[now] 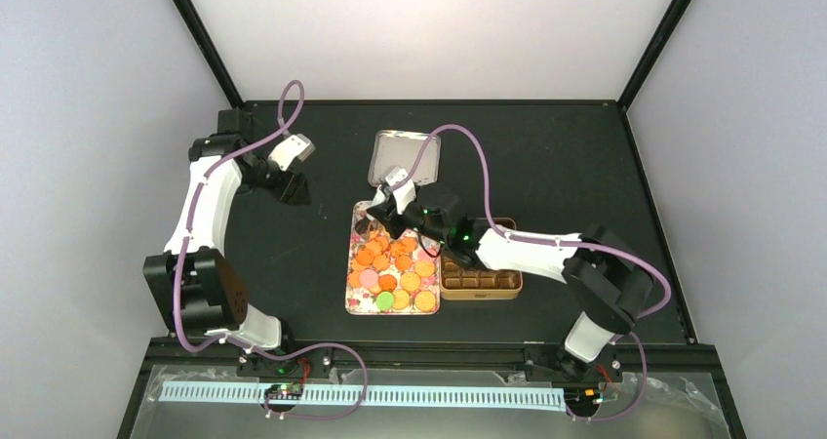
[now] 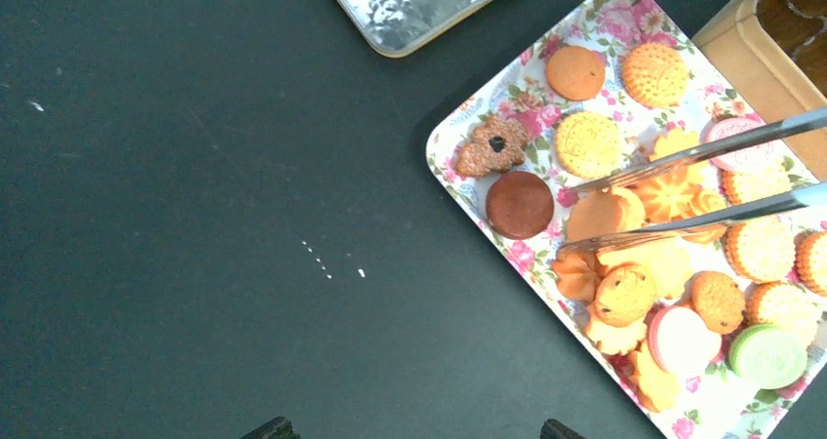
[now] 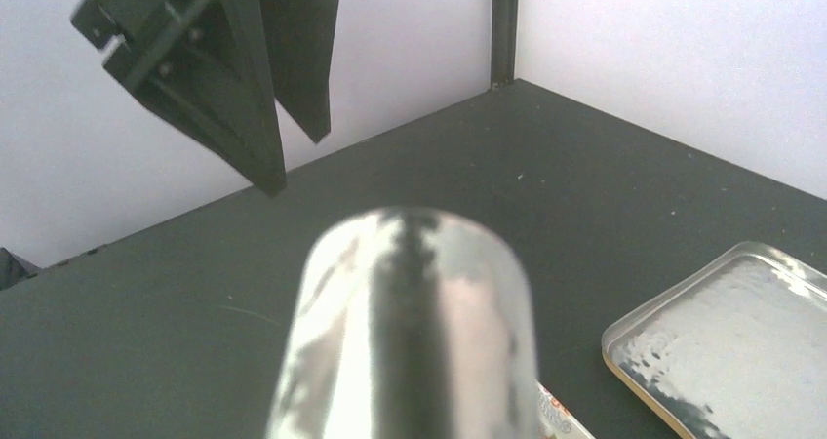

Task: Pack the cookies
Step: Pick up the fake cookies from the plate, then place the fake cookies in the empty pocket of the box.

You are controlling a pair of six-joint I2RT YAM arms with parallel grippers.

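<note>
**Robot arm holding tongs over a tray of cookies**

We are looking at a black table (image 1: 546, 166) with a flowered tray (image 2: 522, 102) lying at its middle. The cookies (image 2: 624, 293) are lying crowded on the tray. Most are round and orange, a few are pink and one is green. A dark brown round one (image 2: 519, 205) is sitting by the tray's far left corner. A brown tin (image 1: 478, 294) is standing just beside the tray's right edge, and a silver lid (image 1: 390, 151) is lying just beyond its far edge.

The right gripper (image 1: 398, 213) is reaching over the far end of the tray, clamping a pair of metal tongs (image 2: 702, 151). The tongs are standing partly open. Their two tips are showing on either side of one orange cookie near the tray's left edge, just on the near side of the dark brown one. We cannot tell whether the tips are squeezing it.

The left gripper (image 1: 297, 193) is hanging above the table off the tray's far left corner, fingers spread and holding nothing.
</note>
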